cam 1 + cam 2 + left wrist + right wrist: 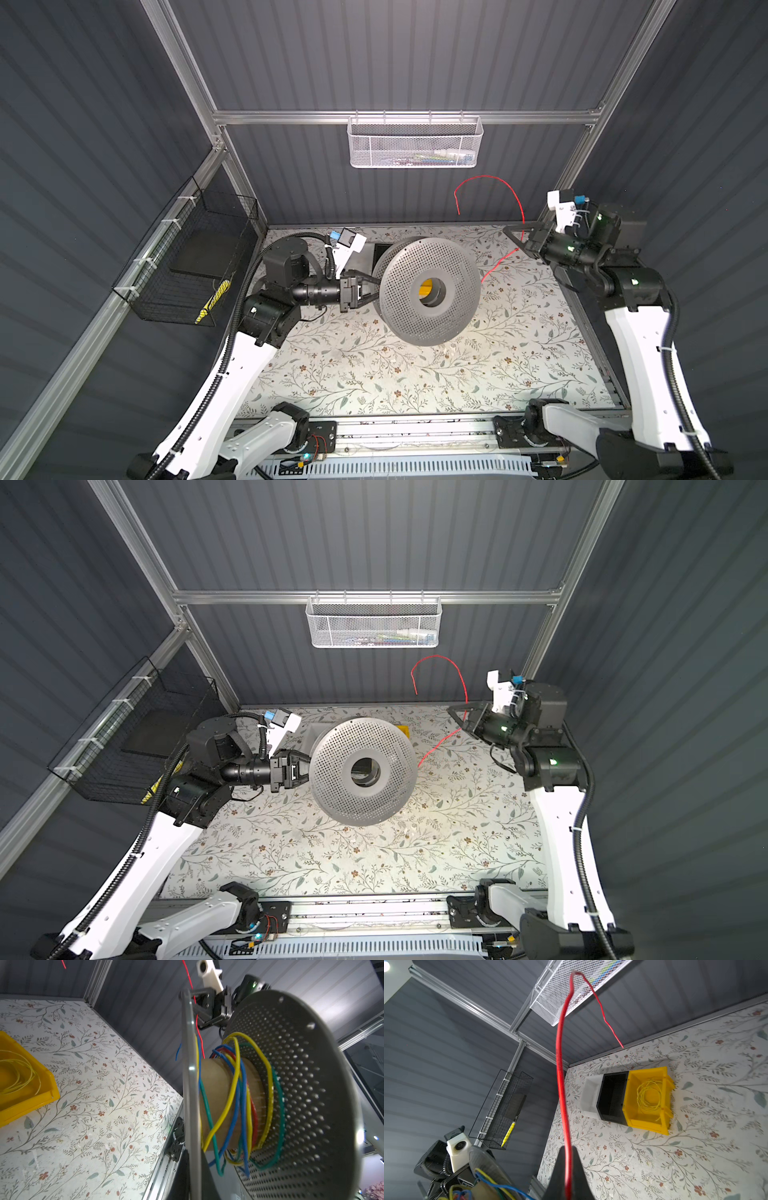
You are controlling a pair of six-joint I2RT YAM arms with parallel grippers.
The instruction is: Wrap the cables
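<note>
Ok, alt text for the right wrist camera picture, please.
A red cable runs out from the shut right gripper and arcs across a white mesh basket. On the floral table sit a white bin, a black bin and a yellow bin holding a coil of yellow wire.

Dark ribbed walls (395, 62); aluminium frame (291, 117); floral tabletop (415, 382); white mesh basket (413, 145) back; black wire basket (166, 301) left.

Bg stuff: floral table cover (415, 374) w/ 3 bins in a row by the back wall, touching: white bin (590, 1093), black bin (611, 1097), yellow bin (648, 1126). White mesh basket (413, 143) hangs off the back rail, colourful bits inside, can't tell what tbh. Black wire basket (166, 305) on the left wall w/ a flat black pad (205, 255) + yellow-handled thing (212, 301) in it.
</note>
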